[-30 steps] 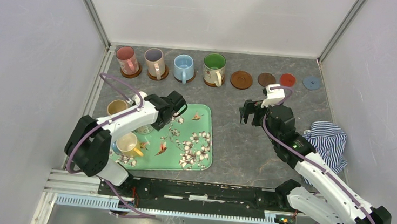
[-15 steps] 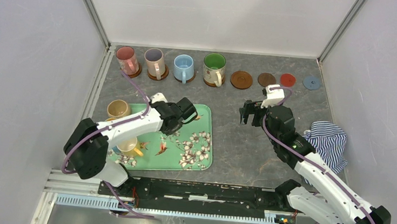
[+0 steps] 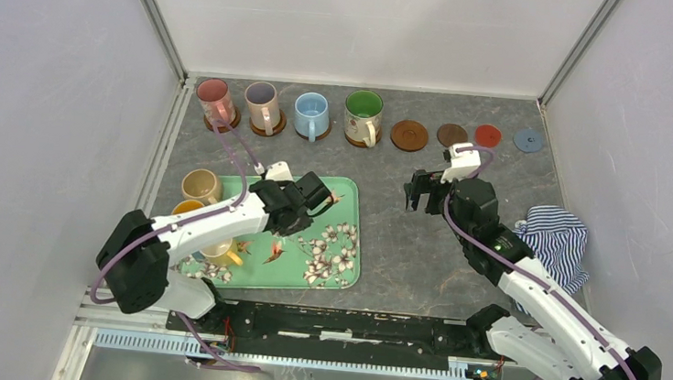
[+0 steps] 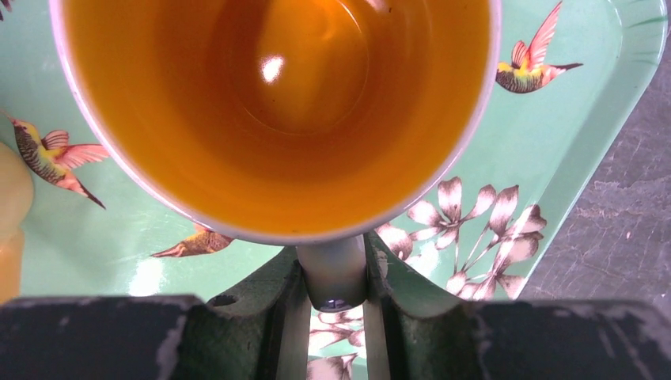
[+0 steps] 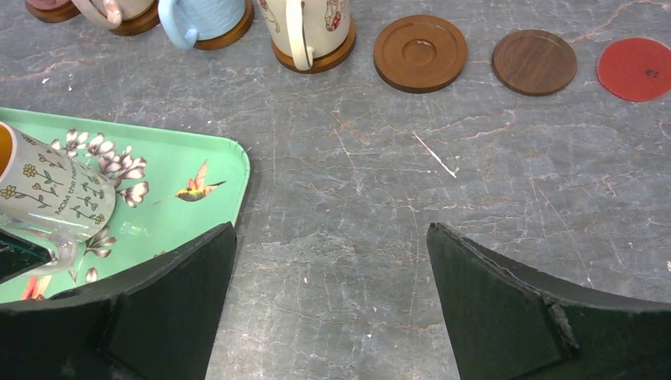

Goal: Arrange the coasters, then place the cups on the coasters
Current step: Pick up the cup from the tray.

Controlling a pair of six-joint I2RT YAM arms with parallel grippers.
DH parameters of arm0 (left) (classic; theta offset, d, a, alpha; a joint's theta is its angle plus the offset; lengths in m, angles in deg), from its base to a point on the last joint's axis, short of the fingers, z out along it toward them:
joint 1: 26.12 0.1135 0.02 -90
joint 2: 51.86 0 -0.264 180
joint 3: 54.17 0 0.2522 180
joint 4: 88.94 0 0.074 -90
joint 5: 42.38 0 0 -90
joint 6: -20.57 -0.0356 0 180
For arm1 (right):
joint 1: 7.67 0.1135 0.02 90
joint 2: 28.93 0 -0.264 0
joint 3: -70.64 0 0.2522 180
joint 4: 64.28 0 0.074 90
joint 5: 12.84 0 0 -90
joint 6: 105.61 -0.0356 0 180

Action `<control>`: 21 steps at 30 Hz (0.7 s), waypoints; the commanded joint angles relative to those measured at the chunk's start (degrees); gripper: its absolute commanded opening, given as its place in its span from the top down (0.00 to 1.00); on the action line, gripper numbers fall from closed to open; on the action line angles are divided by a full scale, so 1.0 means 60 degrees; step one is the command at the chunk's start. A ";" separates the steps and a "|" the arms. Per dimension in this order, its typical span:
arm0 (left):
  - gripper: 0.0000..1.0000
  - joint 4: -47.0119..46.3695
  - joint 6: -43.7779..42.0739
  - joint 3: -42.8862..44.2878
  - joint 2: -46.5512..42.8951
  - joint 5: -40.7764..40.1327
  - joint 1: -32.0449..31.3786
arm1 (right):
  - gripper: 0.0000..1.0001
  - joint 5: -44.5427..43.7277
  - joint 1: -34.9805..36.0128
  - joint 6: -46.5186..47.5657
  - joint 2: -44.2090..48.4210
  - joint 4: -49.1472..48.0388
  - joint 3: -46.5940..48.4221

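Left pincer (image 4: pixel 334 277): around the orange cup's handle, not yet clamped to carry it off the tray (image 4: pixel 554 134).
Right pincer (image 5: pixel 332 293): wide, empty.
Bare coaster (image 5: pixel 420 52): at its 12 o'clock, the likely destination.

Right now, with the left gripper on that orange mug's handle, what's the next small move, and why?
Probably close on the handle, then lift the orange mug straight up, clear of the tray. The left gripper is around its handle but not shut, so the grasp isn't done yet, and the bare wooden coaster beside the green cup is free to receive it.
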 commanded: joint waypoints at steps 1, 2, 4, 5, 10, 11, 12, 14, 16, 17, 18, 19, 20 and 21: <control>0.64 -0.0185 -0.0459 -0.0132 -0.0678 0.0026 -0.0039 | 0.02 0.0306 0.0032 -0.0160 -0.0153 -0.0492 0.0087; 0.61 -0.0183 -0.0479 -0.0133 -0.0725 -0.0007 -0.0039 | 0.02 0.0356 0.0032 -0.0166 -0.0180 -0.0501 0.0108; 0.51 -0.0143 -0.0534 -0.0120 -0.0772 -0.0096 -0.0039 | 0.02 0.0455 0.0032 -0.0185 -0.0265 -0.0499 0.0152; 0.48 -0.0116 -0.0531 -0.0119 -0.0763 -0.0147 -0.0039 | 0.02 0.0484 0.0028 -0.0191 -0.0295 -0.0504 0.0164; 0.42 -0.0072 -0.0452 -0.0162 -0.0598 -0.0326 -0.0039 | 0.02 0.0519 0.0030 -0.0169 -0.0344 -0.0449 0.0183; 0.42 -0.0074 -0.0463 -0.0155 -0.0519 -0.0337 -0.0039 | 0.02 0.0520 0.0032 -0.0168 -0.0343 -0.0459 0.0176; 0.43 -0.0075 -0.0496 -0.0142 -0.0390 -0.0362 -0.0039 | 0.02 0.0487 0.0031 -0.0162 -0.0329 -0.0433 0.0155; 0.46 -0.0074 -0.0568 -0.0120 -0.0217 -0.0433 -0.0039 | 0.02 0.0437 0.0032 -0.0133 -0.0304 -0.0419 0.0139; 0.52 -0.0102 -0.0629 -0.0146 -0.0109 -0.0555 -0.0039 | 0.02 0.0377 0.0030 -0.0112 -0.0259 -0.0381 0.0115; 0.55 -0.0168 -0.0694 -0.0192 -0.0087 -0.0638 -0.0039 | 0.02 0.0346 0.0030 -0.0106 -0.0231 -0.0355 0.0102; 0.57 -0.0202 -0.0735 -0.0234 -0.0062 -0.0733 -0.0039 | 0.02 0.0331 0.0024 -0.0082 -0.0202 -0.0347 0.0095; 0.59 -0.0206 -0.0744 -0.0261 -0.0038 -0.0831 -0.0039 | 0.02 0.0290 0.0028 -0.0074 -0.0171 -0.0330 0.0069; 0.60 -0.0206 -0.0771 -0.0288 -0.0010 -0.0909 -0.0032 | 0.02 0.0264 0.0028 -0.0054 -0.0142 -0.0321 0.0066; 0.61 -0.0206 -0.0794 -0.0314 0.0003 -0.0957 -0.0038 | 0.02 0.0231 0.0028 -0.0041 -0.0133 -0.0309 0.0051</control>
